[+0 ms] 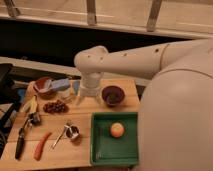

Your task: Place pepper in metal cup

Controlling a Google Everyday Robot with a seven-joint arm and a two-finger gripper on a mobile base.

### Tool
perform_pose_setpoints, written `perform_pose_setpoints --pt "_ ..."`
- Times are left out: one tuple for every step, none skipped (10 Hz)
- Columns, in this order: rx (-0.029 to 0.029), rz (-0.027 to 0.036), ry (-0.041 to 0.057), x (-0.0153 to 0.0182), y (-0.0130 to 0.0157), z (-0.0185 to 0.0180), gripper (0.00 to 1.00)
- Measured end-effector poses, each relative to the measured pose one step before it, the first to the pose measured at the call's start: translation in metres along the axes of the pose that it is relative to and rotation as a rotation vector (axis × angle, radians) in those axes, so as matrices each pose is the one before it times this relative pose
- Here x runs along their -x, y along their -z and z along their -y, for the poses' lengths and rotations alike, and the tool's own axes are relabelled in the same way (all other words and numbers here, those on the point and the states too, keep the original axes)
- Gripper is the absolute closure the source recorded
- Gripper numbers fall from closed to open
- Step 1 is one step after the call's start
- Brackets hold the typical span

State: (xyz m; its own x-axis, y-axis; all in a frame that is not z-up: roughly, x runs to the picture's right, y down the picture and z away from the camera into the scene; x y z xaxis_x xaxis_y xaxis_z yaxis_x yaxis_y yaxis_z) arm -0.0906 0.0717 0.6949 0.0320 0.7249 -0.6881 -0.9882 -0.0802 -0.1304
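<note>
Pepper point(42, 145) near metal cup point(73, 132) — fingers point(82, 100) hover well apart (beside maroon bowl point(113, 95)).

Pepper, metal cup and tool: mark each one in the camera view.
pepper point(42, 146): camera view, middle of its red body.
metal cup point(73, 132): camera view, its bowl, not the handle.
tool point(84, 99): camera view, its lower end, just left of the dark bowl point(113, 95).

The gripper point(85, 97) hangs over the far side of the table point(75, 150), just left of the maroon bowl point(113, 95), beside a blue-and-white item point(61, 85) too blurred to name. The robot's white body point(175, 115) hides the table's right end and is cut off by the right edge.
</note>
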Motion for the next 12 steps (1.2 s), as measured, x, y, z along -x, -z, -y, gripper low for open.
perform_pose_setpoints --pt "-0.00233 0.00188 0.00555 0.00039 -0.00019 -0.00038 0.28" --pt "-0.00708 0.00082 -0.00423 0.00065 0.00076 0.00533 0.28" --pt "0.00132 -0.00055 0.00483 -0.00046 -0.00057 -0.00253 0.28" --pt "0.00275 -0.0002 0.00052 -0.00017 -0.00002 -0.00136 0.28" --pt "-0.00081 0.00058 -0.00485 0.00031 0.0003 0.0029 0.28" --pt "-0.00809 0.00754 0.00361 -0.00056 0.00152 0.00229 0.28" --pt "-0.00256 0.02521 0.00767 0.00061 0.00598 -0.00354 0.28" --pt "-0.00234 0.01581 0.01042 0.00246 0.00474 -0.00343 0.28" --pt "-0.0015 0.01518 0.02351 0.003 0.00163 -0.01151 0.28" --pt "0.00735 0.01802 0.03372 0.00519 -0.0022 -0.0214 0.28" --pt "0.00918 0.00935 0.02207 0.00501 -0.00345 -0.01506 0.28" --pt "0.01861 0.00995 0.03785 0.00734 -0.00716 -0.02521 0.28"
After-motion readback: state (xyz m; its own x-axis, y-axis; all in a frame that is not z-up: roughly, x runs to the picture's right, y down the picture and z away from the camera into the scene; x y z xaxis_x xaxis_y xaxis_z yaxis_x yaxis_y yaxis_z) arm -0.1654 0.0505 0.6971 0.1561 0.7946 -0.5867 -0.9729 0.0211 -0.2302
